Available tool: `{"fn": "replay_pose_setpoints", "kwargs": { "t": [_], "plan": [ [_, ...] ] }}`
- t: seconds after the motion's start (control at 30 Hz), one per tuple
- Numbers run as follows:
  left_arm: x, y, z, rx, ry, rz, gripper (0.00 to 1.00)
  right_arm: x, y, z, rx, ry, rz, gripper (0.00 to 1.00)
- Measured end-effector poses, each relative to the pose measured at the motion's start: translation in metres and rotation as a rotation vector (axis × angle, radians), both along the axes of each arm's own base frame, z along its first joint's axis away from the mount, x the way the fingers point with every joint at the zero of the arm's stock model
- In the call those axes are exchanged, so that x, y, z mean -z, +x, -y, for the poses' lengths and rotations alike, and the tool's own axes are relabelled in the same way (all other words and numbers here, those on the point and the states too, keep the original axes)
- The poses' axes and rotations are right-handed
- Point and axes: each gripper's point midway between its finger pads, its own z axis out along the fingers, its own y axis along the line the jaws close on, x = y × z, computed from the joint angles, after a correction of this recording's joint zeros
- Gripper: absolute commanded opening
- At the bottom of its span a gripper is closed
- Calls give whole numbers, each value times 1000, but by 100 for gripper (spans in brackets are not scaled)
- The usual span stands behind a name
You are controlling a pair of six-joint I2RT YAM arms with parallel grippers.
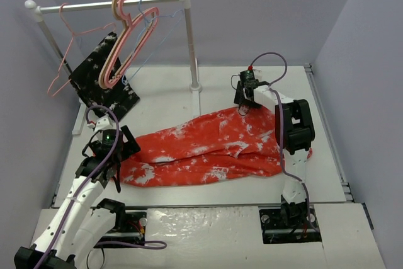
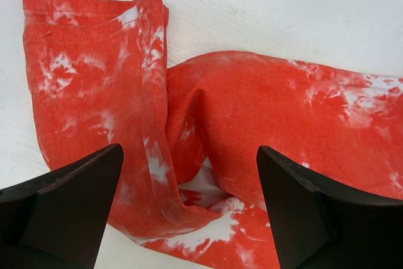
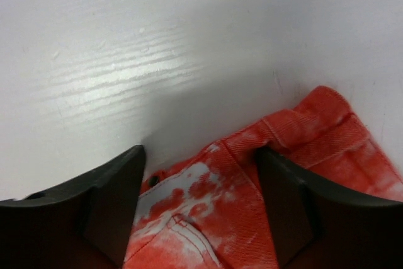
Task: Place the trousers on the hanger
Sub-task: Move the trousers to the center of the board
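Left end effector (image 1: 117,179) and right end effector (image 1: 243,109) both point downward, jaws spread apart.

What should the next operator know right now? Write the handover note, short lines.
Left gripper: open, above the leg ends of the trousers, holding nothing.
Right gripper: open, jaws either side of the waistband, not closed on it.
Trousers: lying rumpled across the table.
Hanger: light blue, on the rail at the back, far from both grippers.
Done: nothing lifted yet.
Left: grip the trousers, fetch the hanger, drape them over it.
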Motion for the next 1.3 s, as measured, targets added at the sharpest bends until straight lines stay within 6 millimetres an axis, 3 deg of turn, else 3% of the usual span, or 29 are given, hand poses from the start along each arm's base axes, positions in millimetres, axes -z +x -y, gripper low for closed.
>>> {"fn": "replay_pose_setpoints", "kwargs": {
  "t": [0.07, 0.17, 0.3, 0.4, 0.67, 0.77, 0.87, 0.97, 1.1, 1.17, 1.3],
  "plan": [
    [0, -1, 0, 0, 1, -3, 85, -1, 2, 2, 21, -1, 8, 19],
    [-1, -1, 0, 0, 0, -2, 85, -2, 3, 9, 45, -1, 10, 0],
    [-6, 1, 1, 3, -4, 9, 84, -9, 9, 29, 90, 9, 20, 0],
    [-7, 2, 2, 6, -8, 14, 84, -27, 19, 58, 154, 28, 54, 0],
    [-1, 13, 12, 36, -34, 3, 84, -86, 46, 172, 379, 57, 202, 1],
    [1, 19, 15, 44, -41, 0, 84, -93, 45, 203, 445, 62, 223, 32],
    [3, 25, 19, 55, -52, 2, 84, -97, 46, 215, 463, 64, 233, 70],
    [4, 32, 24, 66, -66, 5, 84, -99, 50, 207, 427, 75, 233, 75],
    [-1, 45, 31, 71, -89, 20, 84, -100, 51, 175, 303, 104, 221, 76],
    [-8, 55, 34, 66, -101, 32, 84, -103, 35, 147, 237, 105, 194, 77],
    [-23, 85, 41, 36, -129, 66, 84, -141, 0, 58, 56, 122, 243, 86]
  ]
}}
